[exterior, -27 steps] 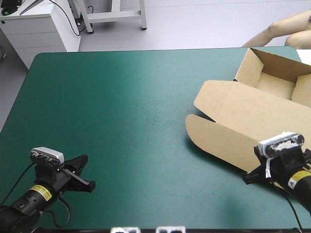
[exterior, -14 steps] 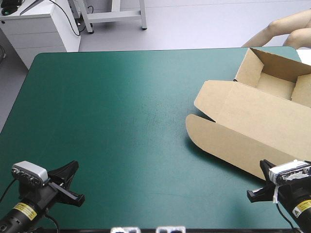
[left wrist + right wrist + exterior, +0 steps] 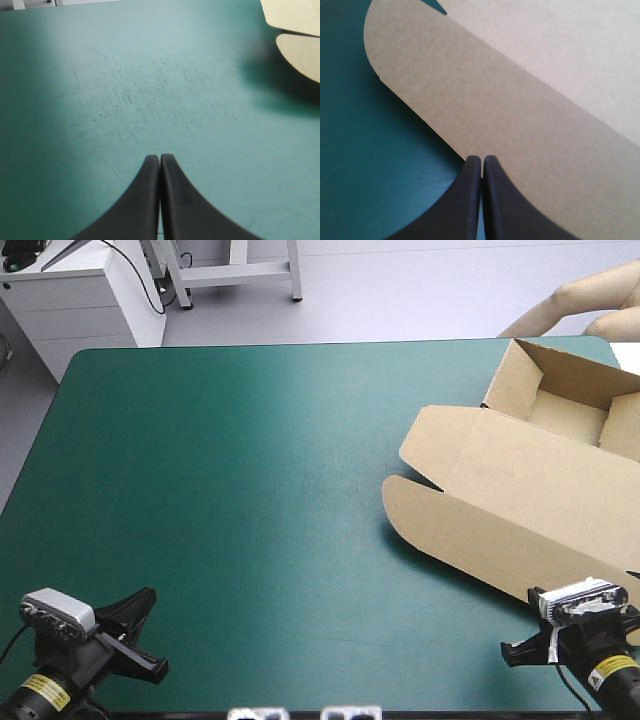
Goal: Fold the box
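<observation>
My left gripper (image 3: 160, 159) is pinched closed on nothing, at the near left corner of the teal-green table cover (image 3: 250, 500). My right gripper (image 3: 482, 160) is pinched closed and empty too, its tip right at the near edge of the brown cardboard box (image 3: 520, 480). The box sits at the far right. Its walls stand up like a tray and its lid lies flat. I think the folding is mostly done.

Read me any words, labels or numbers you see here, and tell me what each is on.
Yellow sticker on the left arm: dark print, too small to read.
Yellow sticker on the right arm: too small to read.
Brown box: no print on it.
</observation>
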Tool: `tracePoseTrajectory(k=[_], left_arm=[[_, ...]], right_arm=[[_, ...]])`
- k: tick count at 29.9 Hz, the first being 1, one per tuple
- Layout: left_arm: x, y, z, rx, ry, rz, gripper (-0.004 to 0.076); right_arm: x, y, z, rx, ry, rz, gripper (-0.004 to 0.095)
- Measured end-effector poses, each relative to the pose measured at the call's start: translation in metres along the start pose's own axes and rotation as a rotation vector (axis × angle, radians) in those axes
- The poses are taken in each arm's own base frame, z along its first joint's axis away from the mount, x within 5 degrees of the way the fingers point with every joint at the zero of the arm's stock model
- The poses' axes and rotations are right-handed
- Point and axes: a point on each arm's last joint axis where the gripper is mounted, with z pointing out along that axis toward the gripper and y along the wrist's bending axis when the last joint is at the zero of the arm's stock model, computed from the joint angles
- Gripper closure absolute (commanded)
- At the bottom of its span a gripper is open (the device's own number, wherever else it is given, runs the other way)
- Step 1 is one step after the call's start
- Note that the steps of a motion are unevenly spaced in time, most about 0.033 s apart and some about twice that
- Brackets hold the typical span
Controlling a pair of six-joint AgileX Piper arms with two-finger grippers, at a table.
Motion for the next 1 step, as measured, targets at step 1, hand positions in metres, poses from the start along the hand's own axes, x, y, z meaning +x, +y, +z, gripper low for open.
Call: tracePoseTrajectory(k=[1], left_arm=[[0.0023, 0.0002, 0.0012, 0.000, 0.009, 0.000, 0.0732]], right_arm=[[0.0015, 0.0001, 0.0010, 0.000, 0.005, 0.000, 0.0909]])
